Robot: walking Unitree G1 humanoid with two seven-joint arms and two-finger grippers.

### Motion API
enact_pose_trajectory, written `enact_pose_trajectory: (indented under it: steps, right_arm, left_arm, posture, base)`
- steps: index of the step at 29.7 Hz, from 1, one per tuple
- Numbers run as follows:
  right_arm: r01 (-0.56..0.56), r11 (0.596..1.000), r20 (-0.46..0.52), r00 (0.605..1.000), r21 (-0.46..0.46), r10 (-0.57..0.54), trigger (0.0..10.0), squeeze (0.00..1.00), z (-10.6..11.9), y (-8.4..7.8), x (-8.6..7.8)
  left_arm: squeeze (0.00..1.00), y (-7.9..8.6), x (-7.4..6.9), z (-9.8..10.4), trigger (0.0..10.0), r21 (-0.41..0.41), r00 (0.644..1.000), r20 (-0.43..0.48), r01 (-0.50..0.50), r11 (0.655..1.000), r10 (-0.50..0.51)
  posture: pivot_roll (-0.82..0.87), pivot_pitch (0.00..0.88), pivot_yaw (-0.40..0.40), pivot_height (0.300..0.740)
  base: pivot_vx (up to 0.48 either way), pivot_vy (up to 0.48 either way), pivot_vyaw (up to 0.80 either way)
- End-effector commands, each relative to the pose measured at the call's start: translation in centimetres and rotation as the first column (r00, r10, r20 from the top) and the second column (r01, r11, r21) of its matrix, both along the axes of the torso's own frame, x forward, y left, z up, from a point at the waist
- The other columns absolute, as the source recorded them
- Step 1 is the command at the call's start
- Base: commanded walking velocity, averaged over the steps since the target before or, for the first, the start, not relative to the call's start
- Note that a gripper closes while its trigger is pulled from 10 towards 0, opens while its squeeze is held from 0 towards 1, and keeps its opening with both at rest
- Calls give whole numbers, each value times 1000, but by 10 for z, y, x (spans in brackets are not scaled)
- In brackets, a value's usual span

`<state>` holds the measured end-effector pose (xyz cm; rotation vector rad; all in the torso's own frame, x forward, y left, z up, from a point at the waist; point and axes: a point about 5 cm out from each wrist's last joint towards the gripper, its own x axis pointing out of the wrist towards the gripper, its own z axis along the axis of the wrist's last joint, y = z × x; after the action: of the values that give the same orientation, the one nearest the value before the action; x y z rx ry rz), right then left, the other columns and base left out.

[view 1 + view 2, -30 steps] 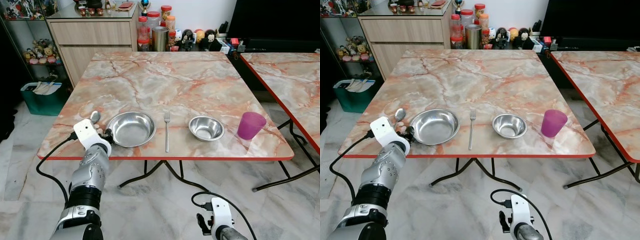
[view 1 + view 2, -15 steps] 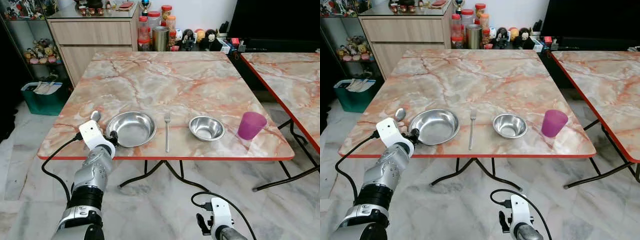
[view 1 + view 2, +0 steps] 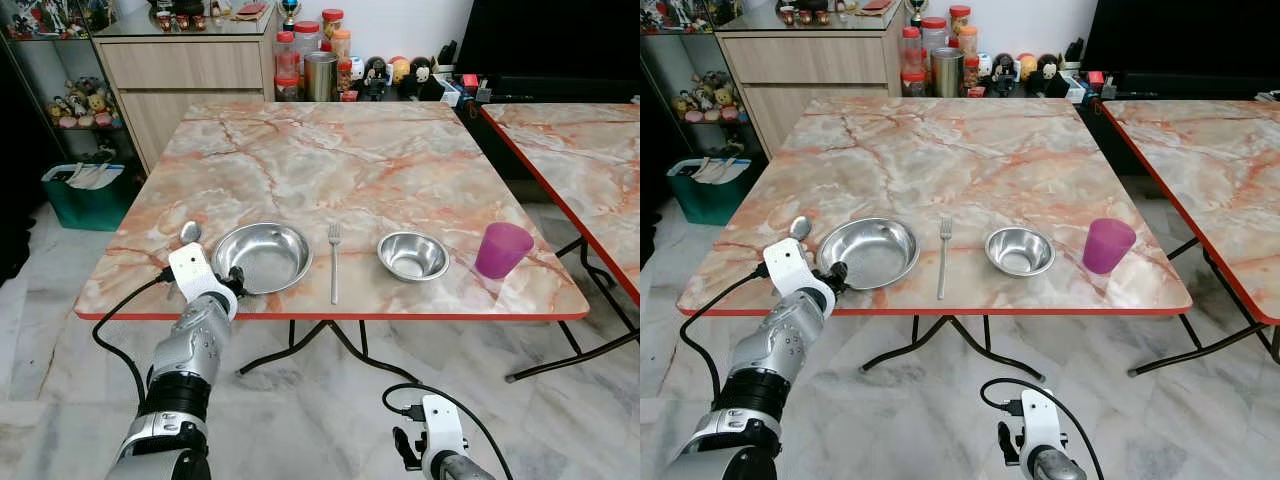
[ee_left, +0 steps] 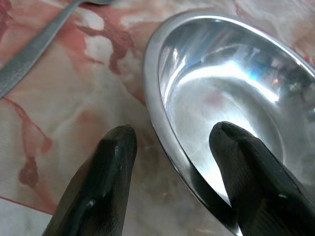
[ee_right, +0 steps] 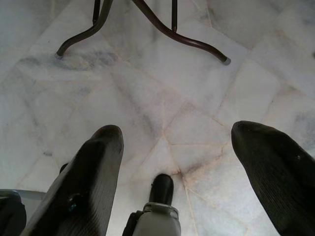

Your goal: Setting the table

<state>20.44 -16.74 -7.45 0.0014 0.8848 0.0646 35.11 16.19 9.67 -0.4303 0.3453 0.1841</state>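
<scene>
Rightward along the bench [image 3: 300,150] the left pincer [image 4: 172,147] is creeping — fingers spread, straddling the large bowl [image 3: 262,256] rim; a grasp is nearing.

A square bench [image 3: 330,160] with a pink-and-cream marbled top, red edging and dark curved metal legs stands on a pale grey marble floor [image 3: 560,430]. Along its near edge, from the robot's left to right, lie a steel spoon [image 3: 189,232], a wide shallow steel bowl [image 3: 262,257], a steel fork [image 3: 334,262] pointing away from the edge, a smaller steel bowl [image 3: 413,256] and an upright translucent purple plastic cup [image 3: 502,250]. The spoon sits just beside the wide bowl; the fork lies between the two bowls, touching neither. A second marbled bench [image 3: 590,170] stands near on the right.
</scene>
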Motion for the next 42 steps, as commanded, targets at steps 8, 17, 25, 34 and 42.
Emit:
enact_pose_trajectory:
  steps: [8,17,25,34,42]
  right_arm:
    - [11,1000,5,1000,5,-11,10000,0,1,0,1]
    - [10,1000,7,1000,5,-10,10000,0,1,0,2]
    - [2,1000,7,1000,3,-2,10000,0,2,1,3]
    - [-6,1000,7,1000,-1,6,10000,0,1,1,3]
    - [-9,1000,10,1000,-1,9,10000,0,2,1,4]
  left_arm:
    - [0,-9,3,3,0,3,999,-8,36,999,-36]
    - [0,-8,4,3,0,5,999,-13,30,1000,-30]
    - [0,-6,3,1,0,-5,1000,-20,18,1000,-19]
    - [0,-6,4,1,0,-9,1000,-21,18,1000,-18]
    - [0,-12,4,7,0,-45,995,84,48,998,-44]
  posture:
    - [21,0,-6,740]
    - [23,0,-8,740]
    - [24,0,-9,740]
    - [22,0,-10,740]
    - [22,0,-17,740]
  base:
    - [0,0,0]
    - [0,0,0]
    - [0,0,0]
    - [0,0,0]
    - [0,0,0]
